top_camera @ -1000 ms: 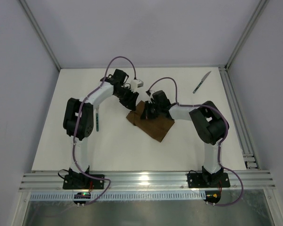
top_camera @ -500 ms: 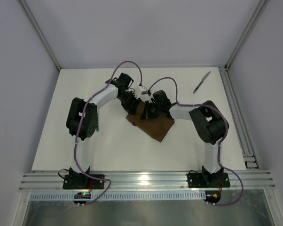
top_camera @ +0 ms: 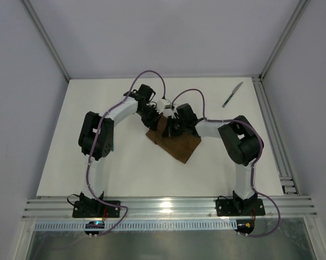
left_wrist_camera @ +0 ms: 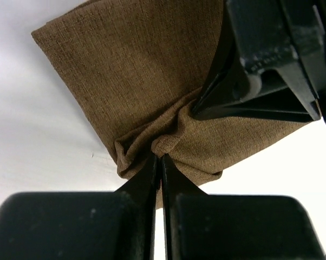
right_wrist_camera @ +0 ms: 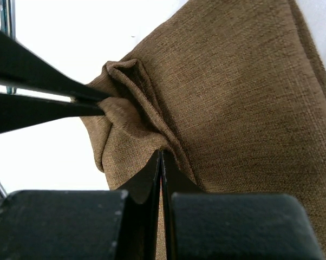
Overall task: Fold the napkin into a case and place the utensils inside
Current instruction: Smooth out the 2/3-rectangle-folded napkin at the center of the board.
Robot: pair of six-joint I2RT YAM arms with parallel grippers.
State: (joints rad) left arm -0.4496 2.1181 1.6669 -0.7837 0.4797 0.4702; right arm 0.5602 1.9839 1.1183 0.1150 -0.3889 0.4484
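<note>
**Brown napkin pinched from two sides at mid-bench**

Aluminium rail (top_camera: 168,206) runs along the near edge, and two arms are bolted to it side by side: the left arm (top_camera: 98,138) and the right arm (top_camera: 240,142). Both bend inward over the white bench (top_camera: 125,173) and meet above one napkin (top_camera: 179,147), the single cloth in view.

The napkin lies about the middle of the bench, folded into a layered, slanted oblong. Its nearer part rests flat on the bench, with one corner pointing back toward the rail. Its farther end, under the two wrists, is gathered into wrinkles. Whether the layers form a pocket cannot be told from these views.

Two grippers work on that farther end. The left gripper (left_wrist_camera: 161,161) has its fingers pressed together on a small bunched ridge at the cloth's edge, with creases fanning out from the pinch. The right gripper (right_wrist_camera: 161,158) is likewise squeezed tight, nipping a raised crease of the same napkin just beside that ridge. Their tips are near each other but apart, with puckered cloth between them.

Farther back, toward the far right corner, one knife (top_camera: 233,94) lies on the bare bench, well apart from the napkin. Its dark handle is at the nearer end and its silvery blade angles away toward the right-hand frame.
</note>
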